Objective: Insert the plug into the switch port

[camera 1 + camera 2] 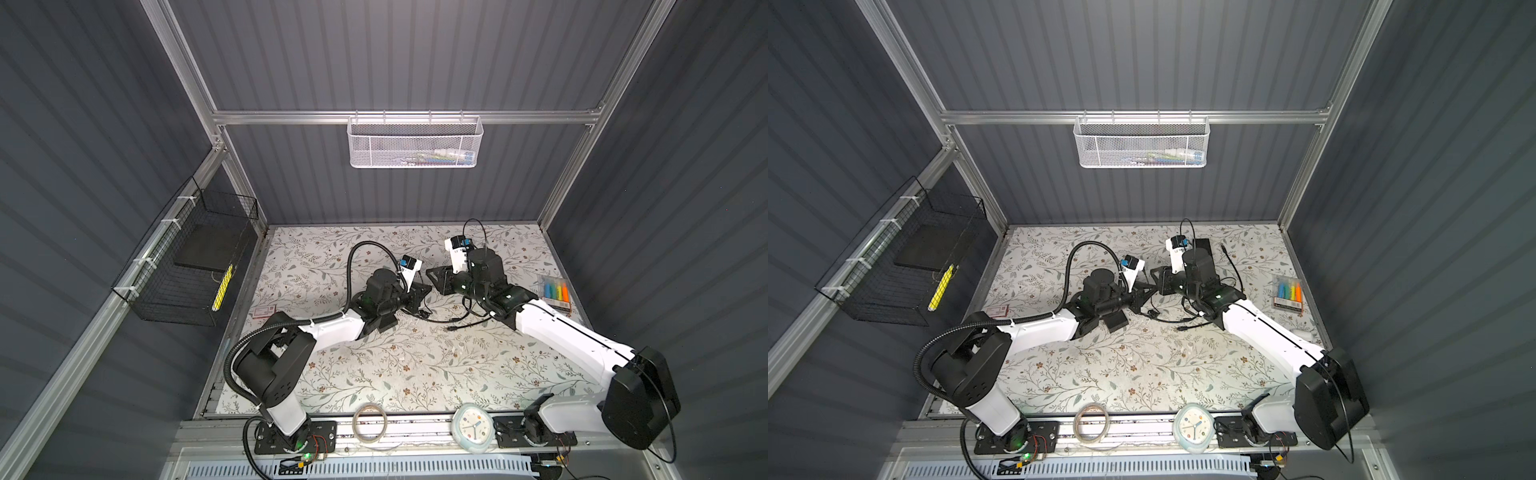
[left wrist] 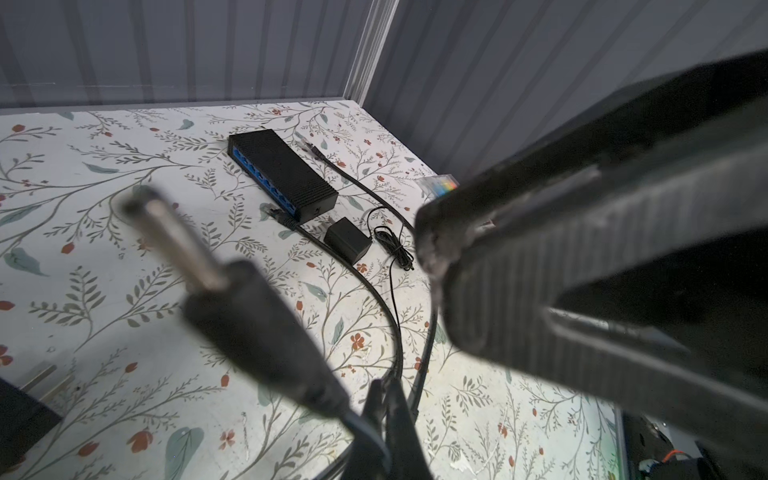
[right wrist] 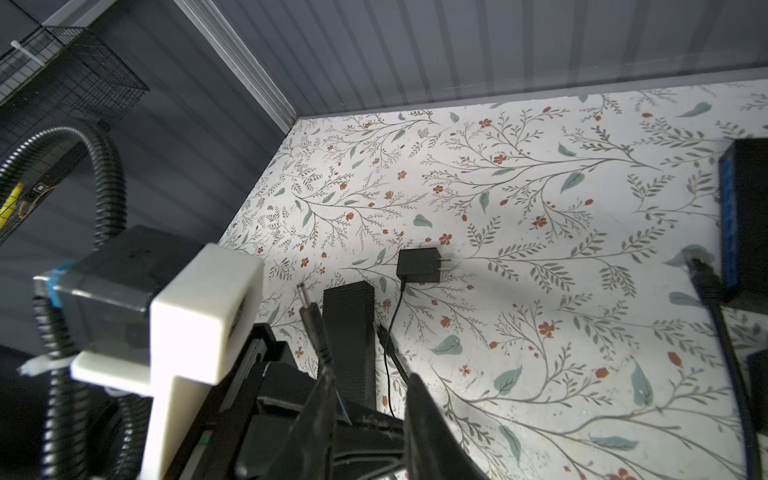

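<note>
Closest to the lens in the left wrist view, the plug (image 2: 216, 291), a slim barrel type, fills the foreground out of focus, with its metal tip pointing out over the table (image 2: 104, 316). The left gripper (image 2: 386, 403) has its claw shut tight on the cable end of the plug. The right gripper (image 3: 370, 390) is close alongside. Its own wrist view shows the claw apart, and I can make out nothing between the fingers.

In both top views the two grippers meet near the middle of the frame, above a loose black cable (image 1: 449, 321) on the floral surface. Beyond them the power adapter (image 2: 347, 245) lies on its side. Farther back, the switch (image 2: 282, 174) rests flat, showing its row of blue ports. In a top view a corner of it peeks out just above the frame's centre, behind the right wrist.

I judge the pickup done, with the plug secured in one claw. It is well apart from the switch, so the carry, the lining up and the push home are all left. The socket meant for it is visible in the switch's near end face.
</note>
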### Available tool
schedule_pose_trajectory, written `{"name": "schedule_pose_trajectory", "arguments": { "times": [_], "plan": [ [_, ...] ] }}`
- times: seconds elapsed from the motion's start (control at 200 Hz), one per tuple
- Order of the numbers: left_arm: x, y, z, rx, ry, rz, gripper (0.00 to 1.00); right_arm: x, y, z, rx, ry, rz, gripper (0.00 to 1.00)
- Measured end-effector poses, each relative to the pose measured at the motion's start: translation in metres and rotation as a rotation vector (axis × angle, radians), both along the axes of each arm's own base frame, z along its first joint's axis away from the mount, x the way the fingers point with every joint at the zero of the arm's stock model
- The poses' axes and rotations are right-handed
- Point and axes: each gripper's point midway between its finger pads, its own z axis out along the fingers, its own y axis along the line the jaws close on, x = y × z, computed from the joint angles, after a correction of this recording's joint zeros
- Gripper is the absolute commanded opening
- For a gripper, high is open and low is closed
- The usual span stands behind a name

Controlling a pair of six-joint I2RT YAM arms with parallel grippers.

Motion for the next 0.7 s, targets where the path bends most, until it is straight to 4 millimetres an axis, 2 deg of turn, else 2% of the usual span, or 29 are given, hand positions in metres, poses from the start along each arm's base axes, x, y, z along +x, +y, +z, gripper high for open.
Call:
{"name": "schedule_pose_trajectory", "arguments": {
  "times": [0.16,0.37,0.555,0.7],
  "plan": [
    [-0.005,0.000,-0.003,0.016,0.010,-0.022,0.00,-0.003,0.008,-0.009,-0.007,0.018,0.052,0.32],
    [-0.009,0.001,0.002,0.017,0.005,-0.038,0.00,-0.005,0.018,-0.024,-0.018,0.052,0.099,0.33],
    [-0.011,0.000,0.003,0.015,0.009,-0.050,0.00,-0.007,0.027,-0.019,-0.016,0.040,0.130,0.30],
    [-0.013,0.000,0.003,0.013,0.011,-0.061,0.00,-0.007,0.029,-0.017,-0.014,0.031,0.135,0.25]
  ]
}}
